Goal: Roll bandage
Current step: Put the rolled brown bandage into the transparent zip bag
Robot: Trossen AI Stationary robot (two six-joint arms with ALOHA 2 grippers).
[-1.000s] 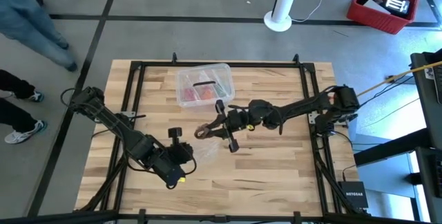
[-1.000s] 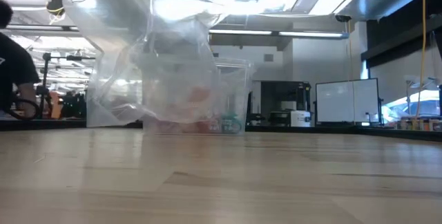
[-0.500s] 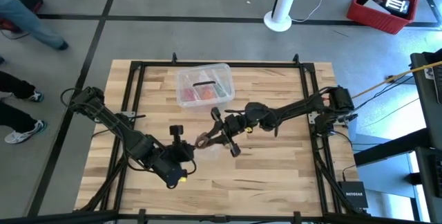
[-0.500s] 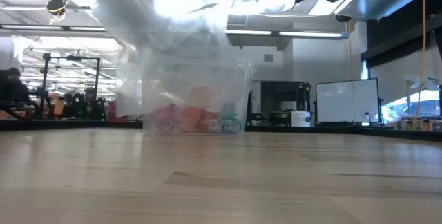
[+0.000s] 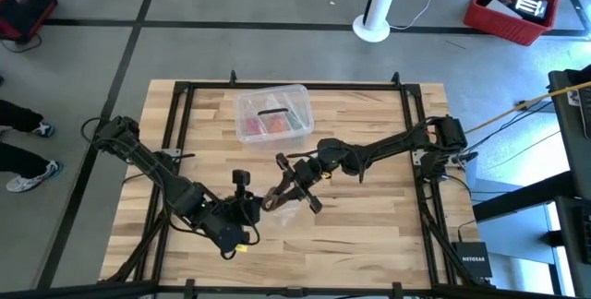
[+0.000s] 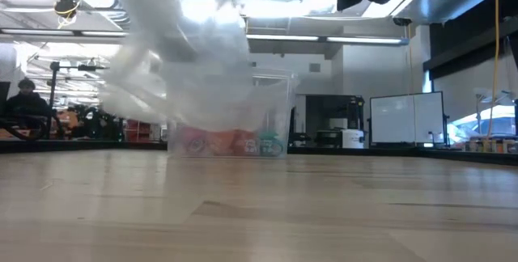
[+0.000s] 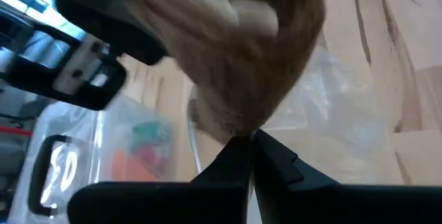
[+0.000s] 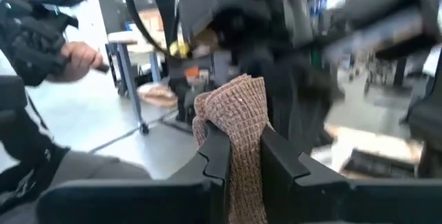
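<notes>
Both hands grip the bandage (image 5: pixel 273 197) above mid-worktop: right hand (image 5: pixel 280 193) clamps the wadded tan fabric between its fingers (image 8: pixel 214 156); left hand (image 5: pixel 251 209), fully closed, pinches its lower end. Since a second ago the right arm has swung toward the left one, bringing the ends together, probably the start of rolling. Plastic bag (image 6: pixel 186 60) hangs beneath. Worktop (image 5: pixel 369 234) is pale wood; clear box (image 5: pixel 272 113) behind; grey floor around.
</notes>
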